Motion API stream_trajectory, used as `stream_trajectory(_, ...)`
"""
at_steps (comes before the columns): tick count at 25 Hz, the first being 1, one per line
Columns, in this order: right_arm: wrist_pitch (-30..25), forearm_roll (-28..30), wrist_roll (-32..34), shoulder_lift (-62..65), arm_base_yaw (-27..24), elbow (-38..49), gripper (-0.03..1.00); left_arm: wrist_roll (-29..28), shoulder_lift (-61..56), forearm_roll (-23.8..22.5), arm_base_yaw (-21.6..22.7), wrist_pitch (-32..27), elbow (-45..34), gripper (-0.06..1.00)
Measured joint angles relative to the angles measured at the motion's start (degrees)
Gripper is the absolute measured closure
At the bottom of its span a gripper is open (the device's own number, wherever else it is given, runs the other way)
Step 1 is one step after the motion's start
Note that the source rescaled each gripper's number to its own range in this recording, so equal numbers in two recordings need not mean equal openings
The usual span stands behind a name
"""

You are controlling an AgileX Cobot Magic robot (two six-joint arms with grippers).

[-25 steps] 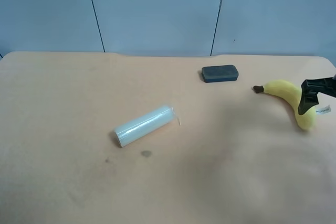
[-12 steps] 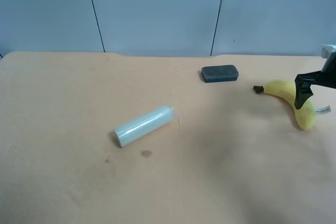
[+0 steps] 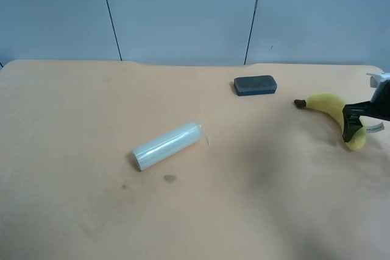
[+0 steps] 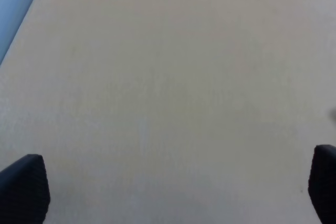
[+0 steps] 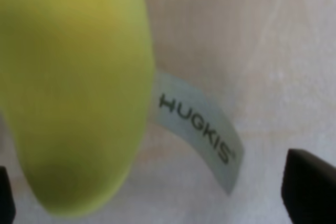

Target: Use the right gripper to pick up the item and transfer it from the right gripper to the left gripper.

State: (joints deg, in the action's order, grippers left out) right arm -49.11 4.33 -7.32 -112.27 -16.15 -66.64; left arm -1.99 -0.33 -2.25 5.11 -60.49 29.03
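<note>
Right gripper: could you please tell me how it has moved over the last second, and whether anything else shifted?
The right gripper rose briefly in the exterior high view, then sank lower, straddling the thick end of the banana, open, not gripping. Banana, roll and dark block stayed put.

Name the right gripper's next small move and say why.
Probably close the jaws. The right gripper is open, its fingertips flanking the rounded end of the yellow plush banana, which lies on the tan table. It looks low enough to clamp before lifting.
</note>
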Motion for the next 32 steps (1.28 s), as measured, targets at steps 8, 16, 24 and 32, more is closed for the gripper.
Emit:
stream_trajectory(8, 5.3, -3.6, -5.2, -2.1, 0.0, 0.0, 0.01, 0.0, 0.0, 0.0, 0.0, 0.1, 0.0, -0.06)
stream_trajectory(16, 7.7, -5.9, -7.2, -2.1, 0.0, 0.0, 0.22, 0.0, 0.0, 0.0, 0.0, 0.1, 0.0, -0.06)
stream_trajectory(24, 7.8, -6.0, -7.4, -2.1, 0.0, 0.0, 0.47, 0.0, 0.0, 0.0, 0.0, 0.1, 0.0, -0.06)
stream_trajectory(32, 7.9, -6.1, -6.5, -2.1, 0.0, 0.0, 0.97, 0.0, 0.0, 0.0, 0.0, 0.1, 0.0, -0.06)
